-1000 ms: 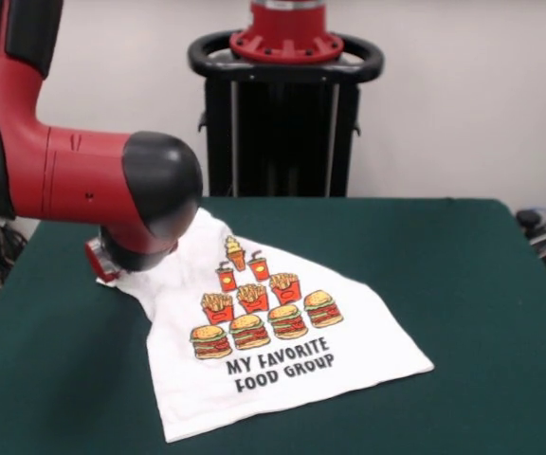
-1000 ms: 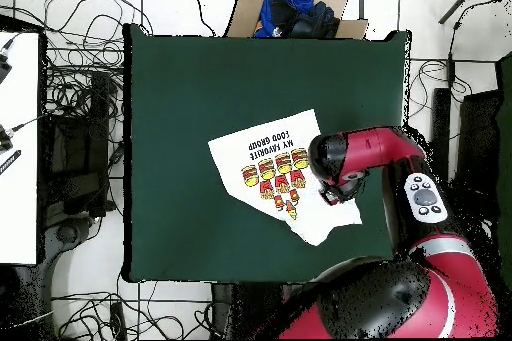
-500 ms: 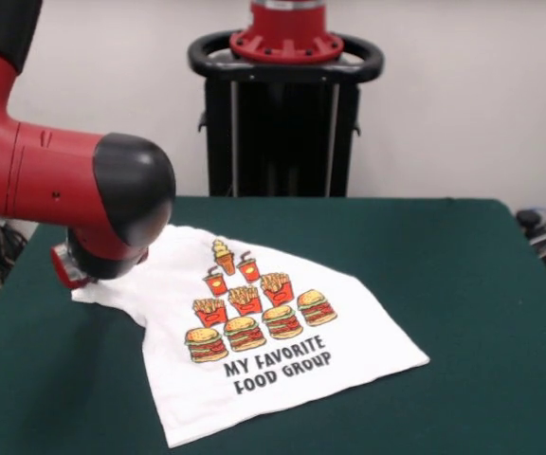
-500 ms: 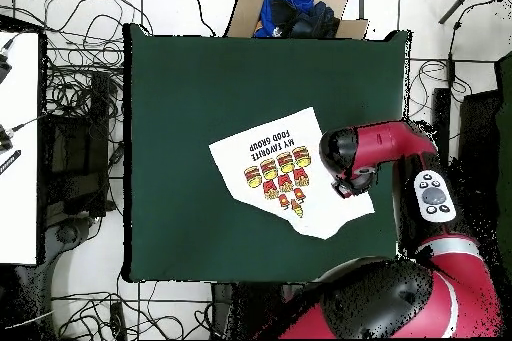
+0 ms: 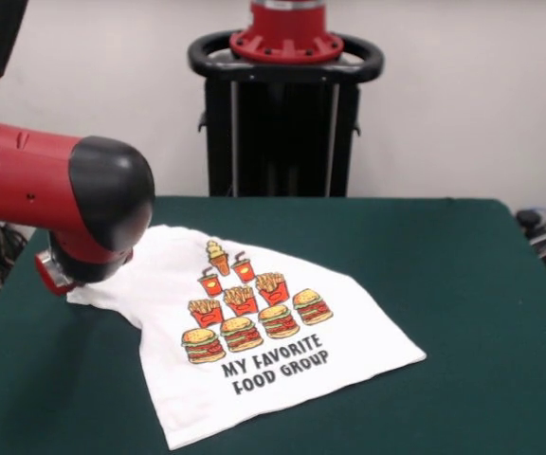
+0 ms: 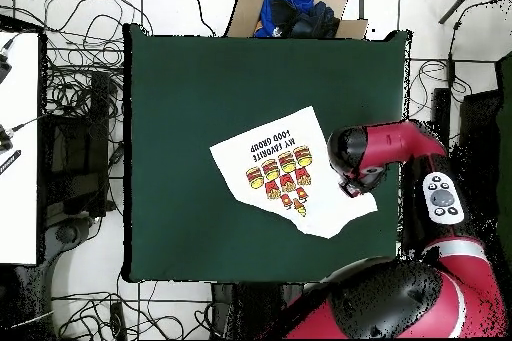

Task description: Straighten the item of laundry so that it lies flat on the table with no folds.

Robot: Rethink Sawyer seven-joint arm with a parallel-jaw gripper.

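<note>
Clearly the shirt (image 5: 254, 332) is soft and limp; its left-frame corner is already pulled nearly flat, though whether the claw (image 5: 60, 275) there is gripping it is hidden.

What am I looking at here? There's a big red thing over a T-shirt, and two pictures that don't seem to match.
The red and black thing is a robot arm. Both pictures show the same moment. One is taken from across the table, facing the robot; the other looks straight down from above, so it appears turned around.

On the green table lies a small white T-shirt printed with burgers, fries, drinks and the words MY FAVORITE FOOD GROUP. It is mostly spread out, and the part near the arm looks nearly flat too.

The arm's hand sits at that end of the shirt. The arm's bulk hides it, so I cannot tell whether it is gripping the cloth or only touching it.

Beyond the table, the view from above shows cables on the floor and a cardboard box.
</note>
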